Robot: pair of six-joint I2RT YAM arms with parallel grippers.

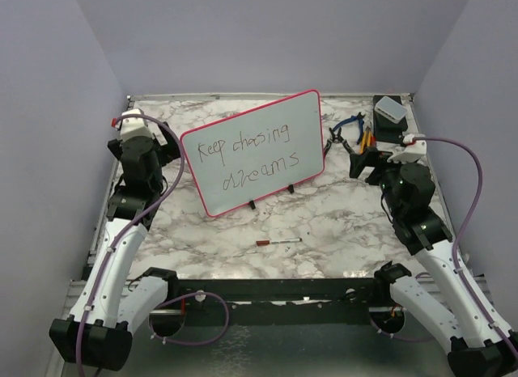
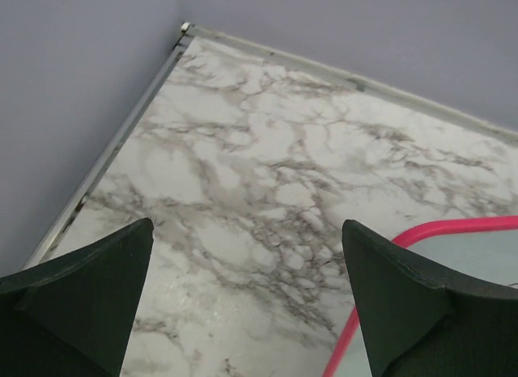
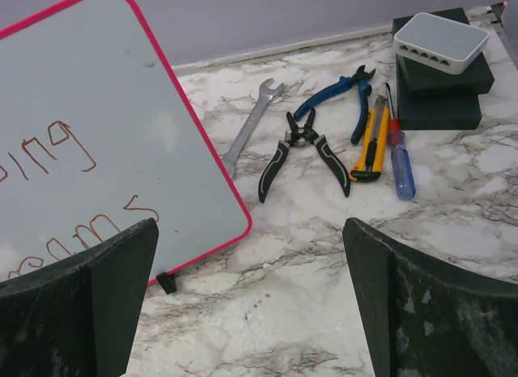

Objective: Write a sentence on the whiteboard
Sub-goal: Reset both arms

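Note:
The whiteboard (image 1: 255,150) stands tilted on small black feet in the middle of the table, its frame red-pink. The sentence (image 1: 263,168) reads "Keep chasing dreams" in two lines of thin dark marker. A red-capped marker (image 1: 278,242) lies on the table in front of the board, held by neither gripper. My left gripper (image 1: 170,144) is open and empty at the board's left edge; in the left wrist view (image 2: 247,231) the board's corner (image 2: 453,231) shows at the right. My right gripper (image 1: 363,160) is open and empty right of the board. The right wrist view (image 3: 249,227) shows the board (image 3: 105,110) and the ends of the words (image 3: 57,146).
Hand tools lie at the back right: a wrench (image 3: 247,130), black pliers (image 3: 303,150), blue pliers (image 3: 340,98), a yellow knife (image 3: 371,142) and a blue screwdriver (image 3: 401,163). A white box on black boxes (image 3: 441,41) stands in the back right corner. Purple walls enclose the table.

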